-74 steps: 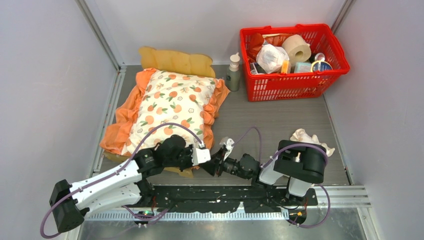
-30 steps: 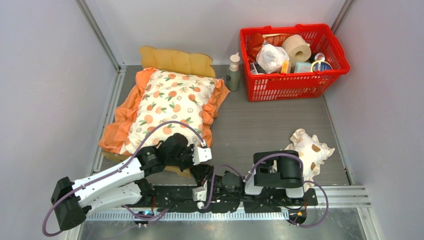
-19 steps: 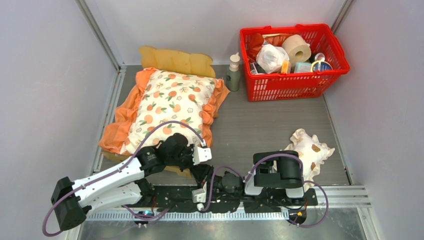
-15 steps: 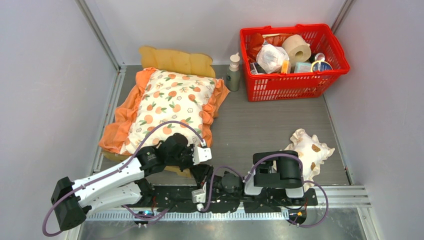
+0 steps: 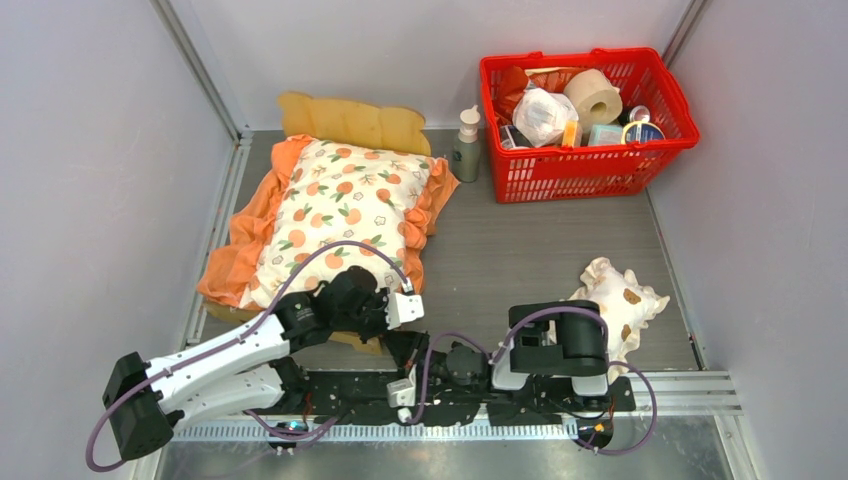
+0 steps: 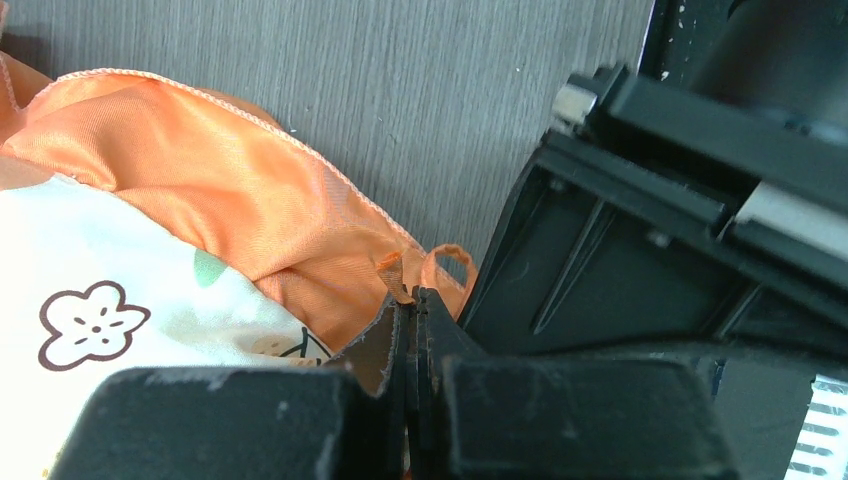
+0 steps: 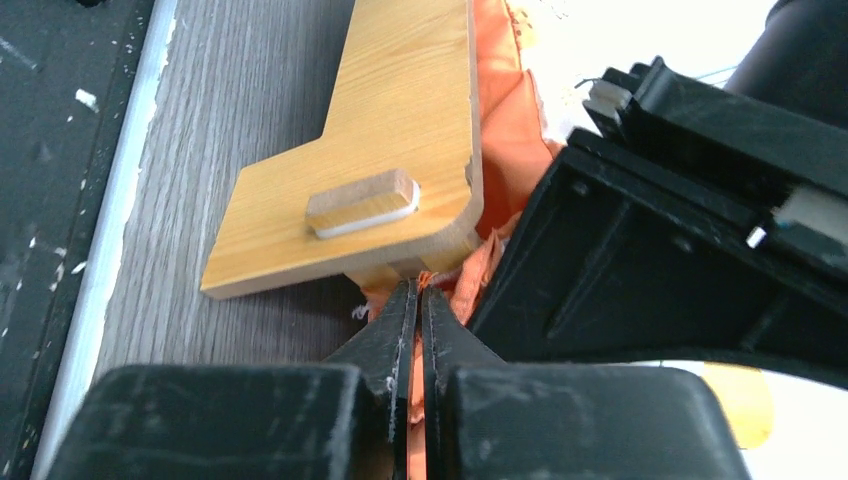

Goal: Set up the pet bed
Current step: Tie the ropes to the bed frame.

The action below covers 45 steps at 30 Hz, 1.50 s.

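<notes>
The pet bed's wavy wooden headboard [image 5: 345, 122] stands at the back left; its base is hidden under the cream orange-print cushion [image 5: 345, 210]. A wooden corner of the frame [image 7: 400, 150] shows in the right wrist view. My left gripper [image 5: 387, 335] is at the cushion's near right corner, shut by the orange ruffle [image 6: 300, 220], with a thin orange tie pinched at its tips [image 6: 412, 297]. My right gripper [image 5: 402, 351] meets it from the right, low under the frame corner, shut [image 7: 420, 290] with a thin orange tie at its tips. The small spotted pillow [image 5: 620, 300] lies at the right.
A red basket [image 5: 590, 165] full of items stands at the back right, with a pump bottle [image 5: 465, 145] to its left. Grey walls close in on both sides. A black mounting rail [image 5: 450, 395] runs along the near edge.
My right arm has turned at the bed's near corner, uncovering the small pillow. Over the last second almost nothing has moved except my right gripper, which has closed.
</notes>
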### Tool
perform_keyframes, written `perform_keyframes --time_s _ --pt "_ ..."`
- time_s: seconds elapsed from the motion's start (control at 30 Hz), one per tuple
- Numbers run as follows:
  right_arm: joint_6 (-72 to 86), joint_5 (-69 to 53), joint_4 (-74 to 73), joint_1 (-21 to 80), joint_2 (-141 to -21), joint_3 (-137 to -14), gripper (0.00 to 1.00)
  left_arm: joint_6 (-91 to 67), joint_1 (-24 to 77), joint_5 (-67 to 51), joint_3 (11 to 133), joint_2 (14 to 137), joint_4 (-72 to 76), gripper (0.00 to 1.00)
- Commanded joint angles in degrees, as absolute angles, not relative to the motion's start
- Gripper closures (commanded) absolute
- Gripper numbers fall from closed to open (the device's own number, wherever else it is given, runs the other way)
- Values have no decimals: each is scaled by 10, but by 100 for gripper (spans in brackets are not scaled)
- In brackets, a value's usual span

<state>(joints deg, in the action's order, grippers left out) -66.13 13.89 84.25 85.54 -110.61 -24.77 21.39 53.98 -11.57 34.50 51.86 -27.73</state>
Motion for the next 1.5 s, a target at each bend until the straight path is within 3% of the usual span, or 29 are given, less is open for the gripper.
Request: perform_keyframes --time_s 0.0,0.57,1.0,1.47 --pt "-637 123 929 860 -1047 -210 95 208 537 -103 365 513 -280 100" --pt "-583 92 929 894 -1004 -177 95 201 533 -48 374 500 -277 100" --pt "-532 84 929 903 -1042 -200 95 180 528 -5 361 433 -255 100" --pt "-459 122 929 919 -1046 -190 95 108 528 26 409 375 -357 100"
